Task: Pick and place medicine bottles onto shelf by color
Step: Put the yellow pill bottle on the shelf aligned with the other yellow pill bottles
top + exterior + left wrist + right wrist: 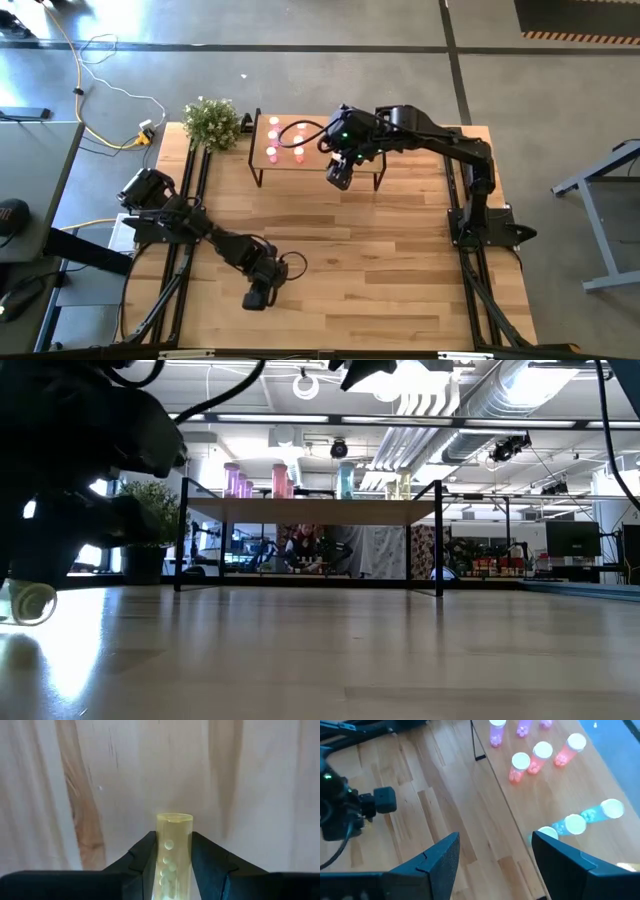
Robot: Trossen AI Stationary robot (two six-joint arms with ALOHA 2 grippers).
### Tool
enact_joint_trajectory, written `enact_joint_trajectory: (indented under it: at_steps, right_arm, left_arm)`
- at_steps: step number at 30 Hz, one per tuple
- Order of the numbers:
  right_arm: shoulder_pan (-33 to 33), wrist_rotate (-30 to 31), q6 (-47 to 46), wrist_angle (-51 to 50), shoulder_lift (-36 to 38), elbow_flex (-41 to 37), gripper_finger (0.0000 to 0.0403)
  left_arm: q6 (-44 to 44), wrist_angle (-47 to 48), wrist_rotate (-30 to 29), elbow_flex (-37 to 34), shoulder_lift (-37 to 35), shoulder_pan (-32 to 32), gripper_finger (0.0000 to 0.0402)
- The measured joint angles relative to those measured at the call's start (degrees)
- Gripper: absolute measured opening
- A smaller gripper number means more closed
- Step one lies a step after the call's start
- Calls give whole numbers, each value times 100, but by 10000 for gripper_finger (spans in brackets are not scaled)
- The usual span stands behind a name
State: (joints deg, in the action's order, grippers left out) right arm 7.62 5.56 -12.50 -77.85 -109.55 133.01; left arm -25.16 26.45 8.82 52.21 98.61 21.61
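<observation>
1. Left gripper [257, 297]: I see it low over the near part of the wooden tabletop [380, 250], well apart from the shelf. Its jaws pinch a yellow bottle [172, 857], which stands between the two dark fingers [145, 857] in the left wrist view; small pale pills show inside the bottle.
2. Right gripper [340, 175]: I find it hovering at the near edge of the shelf [315, 165], toward its right half. Its jaws are spread with nothing between them; in the right wrist view the fingers [442, 857] frame bare tabletop and the shelf edge.
3. Shelf: it stands at the far side of the tabletop, just beside a small potted plant [212, 122].
4. Medicine bottles on the shelf: pink ones [496, 731] at the left end, red-orange ones [540, 756] next to them, blue-green ones [592, 815] farther right. All stand upright in the low view.
5. Exact bottle count: I cannot tell.
</observation>
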Motion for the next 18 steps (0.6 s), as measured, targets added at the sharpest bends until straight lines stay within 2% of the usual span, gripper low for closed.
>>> enact_joint_trajectory:
  at_steps: [3,8,14,18]
  right_arm:
    - [5,-57,163,-34,127,7,238]
    - [11,-502,538,-148,327,7,238]
    - [11,-1150,1223,-505,542,7,238]
    - [11,-1776,1746,-834,662,9,238]
  left_arm:
    - [-323,-207,334,0,0,-131,98]
    - [-1104,-726,1094,0,0,-427,100]
    - [-2250,-1527,1917,1,0,-830,101]
    - [-3226,-2218,2251,1,0,-1112,101]
